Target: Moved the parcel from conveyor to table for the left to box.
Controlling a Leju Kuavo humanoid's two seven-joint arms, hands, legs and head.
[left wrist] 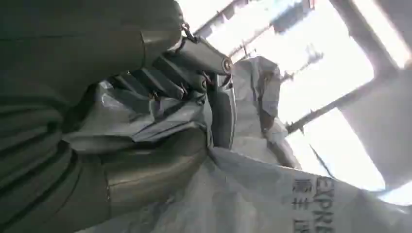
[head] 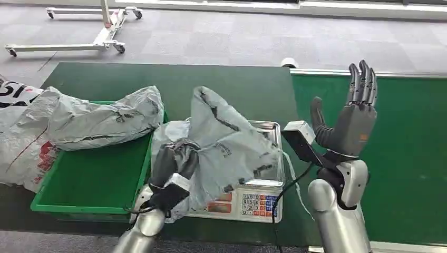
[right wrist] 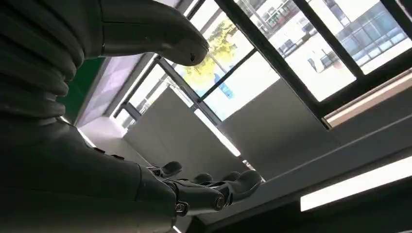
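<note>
Left hand (head: 173, 167) low in the head view, fingers curled tight into a bunch of grey plastic – it grips the parcel (head: 232, 145), a crumpled grey courier bag with dark print. Left wrist view confirms: fingers (left wrist: 194, 53) and thick thumb (left wrist: 150, 170) clamp a fold of the bag (left wrist: 272, 194) between them, printed lettering visible on the film just past the grip

The bag stands up from the grip in a tall peak and drapes over a small weighing scale (head: 255, 203); the steel pan edge (head: 271, 126) and the keypad front show from under it. Whether the bag's weight rests fully on the pan cannot be told

Right hand (head: 350, 118) raised upright over the green conveyor belt (head: 400, 158), fingers straight and spread from the thumb, holding nothing. Right wrist view: the same hand (right wrist: 194, 189) with fingers extended, windows (right wrist: 311, 58) and a ceiling light strip beyond

Just left of the scale, touching or nearly touching it, a green plastic crate (head: 89, 184). A second grey bag (head: 100, 121) lies across the crate's far rim. More bags with red and black print (head: 18, 142) heaped at the crate's left side

All of this sits on a dark green table surface (head: 237, 84). Behind it grey carpet floor and a white wheeled frame (head: 100, 37)
</note>
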